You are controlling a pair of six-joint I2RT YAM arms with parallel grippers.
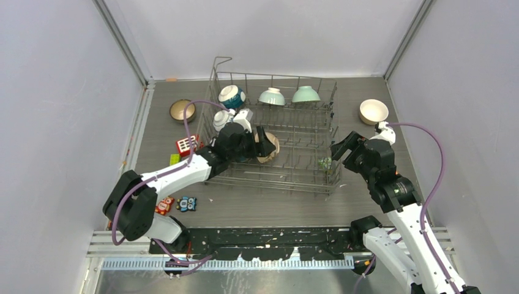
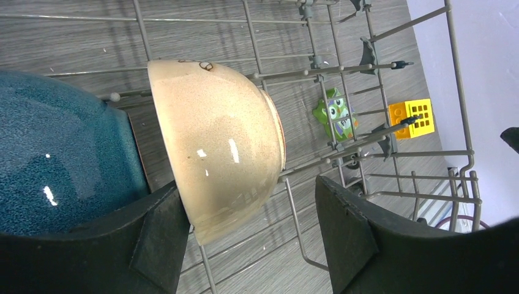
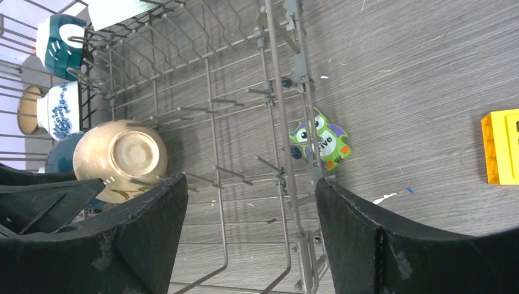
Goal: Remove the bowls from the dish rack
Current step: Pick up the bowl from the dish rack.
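Note:
The grey wire dish rack point(image 1: 276, 76) stands mid-table. My left gripper point(image 1: 262, 145) is open inside it, its jaws around a beige bowl point(image 2: 220, 141) that stands on edge between tines. The left finger point(image 2: 162, 239) sits against the bowl's lower edge and the right finger is apart from it. A dark teal bowl point(image 2: 61, 153) stands just to its left. The rack also holds two mint bowls point(image 1: 271, 96) point(image 1: 305, 94) and blue-and-white bowls point(image 1: 231, 96) point(image 1: 223, 119). My right gripper point(image 3: 251, 184) is open and empty, straddling the rack's right wall wires point(image 3: 272, 92).
Outside the rack, a brown bowl point(image 1: 182, 110) sits at the left and a cream bowl point(image 1: 373, 111) at the right. A green owl toy point(image 3: 321, 141) and a yellow block point(image 3: 502, 147) lie by the rack's right side. A red block point(image 1: 185, 145) and small toys point(image 1: 177, 204) lie at the left.

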